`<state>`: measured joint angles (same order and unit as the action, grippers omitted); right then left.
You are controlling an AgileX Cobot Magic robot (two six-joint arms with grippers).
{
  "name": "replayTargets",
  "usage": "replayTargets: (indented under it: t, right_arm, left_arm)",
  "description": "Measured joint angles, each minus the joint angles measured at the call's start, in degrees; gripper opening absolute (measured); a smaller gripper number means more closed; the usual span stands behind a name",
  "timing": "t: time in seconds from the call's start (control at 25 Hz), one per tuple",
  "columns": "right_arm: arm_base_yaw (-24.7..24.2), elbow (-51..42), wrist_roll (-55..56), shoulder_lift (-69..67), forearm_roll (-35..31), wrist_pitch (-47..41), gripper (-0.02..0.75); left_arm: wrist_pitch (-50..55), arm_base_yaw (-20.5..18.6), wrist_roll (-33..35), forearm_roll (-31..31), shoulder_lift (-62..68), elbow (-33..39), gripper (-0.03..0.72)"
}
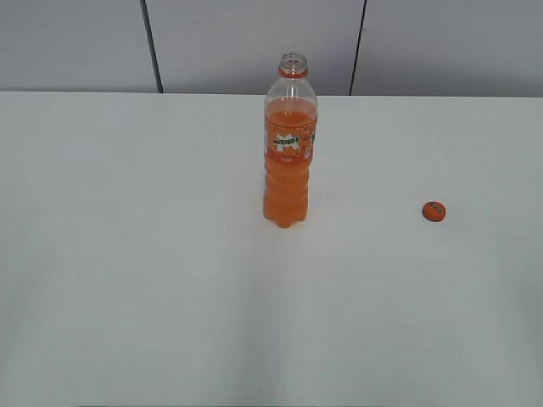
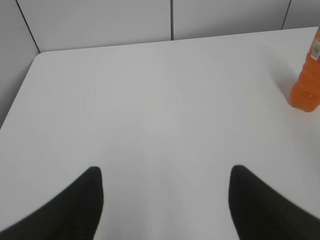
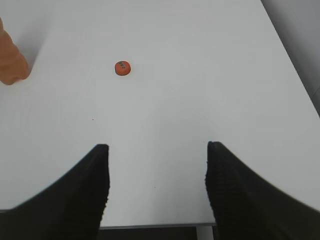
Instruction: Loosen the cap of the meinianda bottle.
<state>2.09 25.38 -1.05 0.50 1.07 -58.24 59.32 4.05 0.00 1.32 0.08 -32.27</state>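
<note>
The cap [image 1: 434, 211] lay on the table [image 1: 127, 254] well to the right of the upright, open-necked meinianda bottle [image 1: 289, 144], so I judged the job done and held my left pincer [image 2: 165, 200] and right pincer [image 3: 157, 185] apart, empty, clear of both.

Tabletop [image 1: 127, 280] mostly bare, wide free room left, front and right. Only obstacles: meinianda bottle [image 1: 289, 144] upright near centre-back, neck open, and cap [image 1: 434, 211] lying flat well apart to its right. Clear passage between the two. Left gripper [image 2: 165, 200] jaws apart, bare surface ahead, bottle far right. Right gripper [image 3: 157, 185] jaws apart at tabletop edge, cap well ahead-left, nothing between.
</note>
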Motion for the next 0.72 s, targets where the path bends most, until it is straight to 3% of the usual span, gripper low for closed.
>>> replayTargets:
  t: [0.72]
  right_arm:
    - [-0.1,0.0,0.0,0.0,0.0,0.0,0.459]
  left_arm:
    - [0.1,0.0,0.0,-0.2,-0.1,0.0,0.480]
